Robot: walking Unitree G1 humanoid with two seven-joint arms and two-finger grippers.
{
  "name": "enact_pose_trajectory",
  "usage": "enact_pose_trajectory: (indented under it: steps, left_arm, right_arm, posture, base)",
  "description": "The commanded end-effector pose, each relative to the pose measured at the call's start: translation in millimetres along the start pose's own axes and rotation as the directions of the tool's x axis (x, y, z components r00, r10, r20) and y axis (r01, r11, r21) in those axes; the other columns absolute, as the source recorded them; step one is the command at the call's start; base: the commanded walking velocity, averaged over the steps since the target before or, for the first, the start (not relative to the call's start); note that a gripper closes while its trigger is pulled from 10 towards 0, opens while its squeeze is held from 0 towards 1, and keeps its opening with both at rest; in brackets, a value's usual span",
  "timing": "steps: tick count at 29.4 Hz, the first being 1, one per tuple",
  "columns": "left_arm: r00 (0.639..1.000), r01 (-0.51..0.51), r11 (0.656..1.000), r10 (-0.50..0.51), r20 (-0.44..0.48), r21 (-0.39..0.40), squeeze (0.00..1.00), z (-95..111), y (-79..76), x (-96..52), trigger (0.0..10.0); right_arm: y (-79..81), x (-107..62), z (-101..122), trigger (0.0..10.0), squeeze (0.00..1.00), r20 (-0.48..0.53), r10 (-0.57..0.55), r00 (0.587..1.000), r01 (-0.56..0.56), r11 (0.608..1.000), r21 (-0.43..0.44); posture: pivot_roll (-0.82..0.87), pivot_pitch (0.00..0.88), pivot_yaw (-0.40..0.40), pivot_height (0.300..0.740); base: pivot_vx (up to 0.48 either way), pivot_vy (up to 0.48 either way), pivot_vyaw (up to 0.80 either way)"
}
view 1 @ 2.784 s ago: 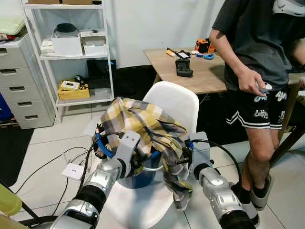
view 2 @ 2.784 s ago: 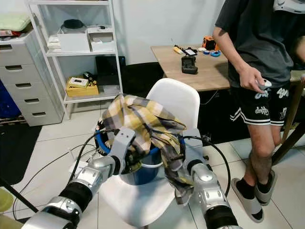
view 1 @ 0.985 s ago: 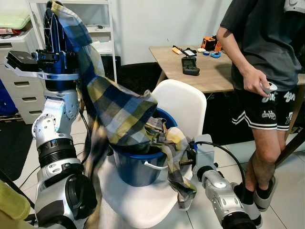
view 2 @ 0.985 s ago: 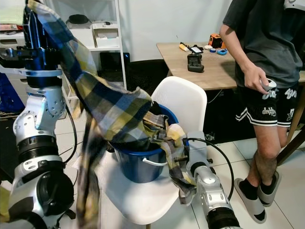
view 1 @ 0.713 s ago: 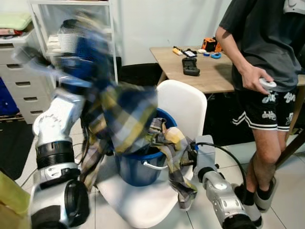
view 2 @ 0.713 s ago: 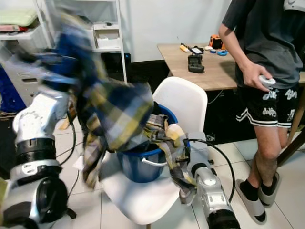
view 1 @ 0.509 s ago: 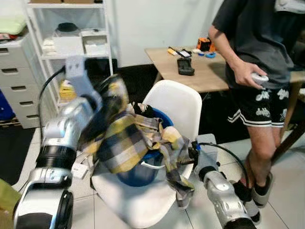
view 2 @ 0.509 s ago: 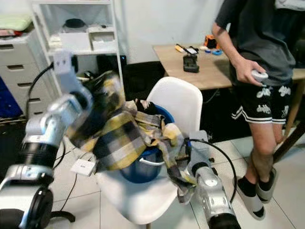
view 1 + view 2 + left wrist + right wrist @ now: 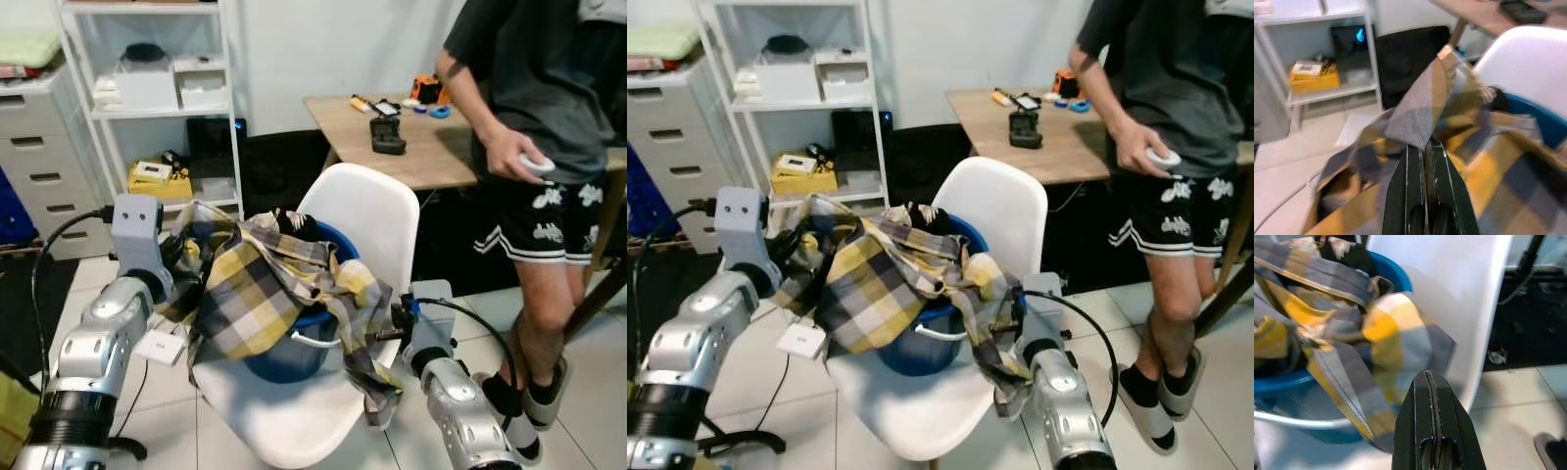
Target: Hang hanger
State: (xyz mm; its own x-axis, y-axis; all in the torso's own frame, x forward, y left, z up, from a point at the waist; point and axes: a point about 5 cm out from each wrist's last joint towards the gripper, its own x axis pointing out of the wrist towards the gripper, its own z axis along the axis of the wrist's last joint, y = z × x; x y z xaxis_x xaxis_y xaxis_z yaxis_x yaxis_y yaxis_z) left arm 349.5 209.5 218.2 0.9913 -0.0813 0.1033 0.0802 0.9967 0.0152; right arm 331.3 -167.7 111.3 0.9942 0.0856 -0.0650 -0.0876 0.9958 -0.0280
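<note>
A yellow, blue and grey plaid shirt point(image 9: 257, 294) lies heaped over a blue bucket point(image 9: 284, 360) that stands on a white chair point(image 9: 367, 220). My left gripper point(image 9: 1421, 146) sits low at the bucket's left side, shut on a fold of the shirt; in the eye views its fingers are buried in the cloth. At the bucket's right side my right gripper point(image 9: 1427, 374) is shut with nothing between its fingers, pointing at the shirt's hanging tail point(image 9: 367, 367).
A person point(image 9: 534, 108) stands at the right, holding a white controller point(image 9: 536, 164). A wooden table point(image 9: 411, 162) with tools is behind the chair. White shelves point(image 9: 147, 108) and grey drawers point(image 9: 29, 166) stand at the left. Cables and a white box point(image 9: 162, 347) lie on the floor.
My left arm has swung down from high at the left, bringing the lifted shirt back over the bucket. The right arm has stayed beside the bucket.
</note>
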Motion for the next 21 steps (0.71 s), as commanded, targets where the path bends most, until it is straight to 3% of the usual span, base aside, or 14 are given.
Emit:
enact_pose_trajectory:
  steps: [1, 5, 7, 9, 21]
  left_arm:
    - [1.0, 0.021, 1.0, -0.021, -0.008, 0.012, 0.0, -4.7, -8.5, -0.7, 10.0]
    - [0.999, 0.021, 1.0, -0.02, 0.038, -0.003, 0.0, -1.7, -23.0, 0.0, 10.0]
    - [0.999, 0.021, 1.0, -0.02, 0.038, -0.003, 0.0, -1.7, -23.0, 0.0, 10.0]
    - [0.996, 0.046, 0.999, -0.044, 0.077, -0.019, 0.0, 4.3, -34.1, 0.3, 10.0]
    - [0.995, 0.055, 0.998, -0.053, 0.084, -0.027, 0.0, 2.0, -43.9, -4.4, 10.0]
  right_arm:
    - [-5.0, -5.0, -8.2, 10.0, 0.0, -0.033, -0.021, 0.999, 0.022, 1.0, 0.01]
    - [-5.6, -7.5, -6.4, 10.0, 0.0, -0.03, -0.026, 0.999, 0.026, 1.0, 0.007]
    - [-5.6, -7.5, -6.4, 10.0, 0.0, -0.03, -0.026, 0.999, 0.026, 1.0, 0.007]
    - [-6.1, -6.0, -0.9, 10.0, 0.0, -0.017, -0.02, 1.0, 0.02, 1.0, 0.0]
    - [-9.8, -3.8, 7.4, 10.0, 0.0, 0.006, -0.031, 0.999, 0.031, 0.999, -0.008]
  posture:
    - [0.02, 0.123, -0.005, 0.74]
    - [0.02, 0.112, -0.004, 0.74]
    - [0.02, 0.112, -0.004, 0.74]
    - [0.02, 0.106, -0.004, 0.74]
    - [0.01, 0.115, -0.005, 0.74]
  base:
    - [0.0, 0.0, -0.8]
    - [0.0, 0.0, -0.8]
    - [0.0, 0.0, -0.8]
    - [0.0, 0.0, -0.8]
    - [0.0, 0.0, -0.8]
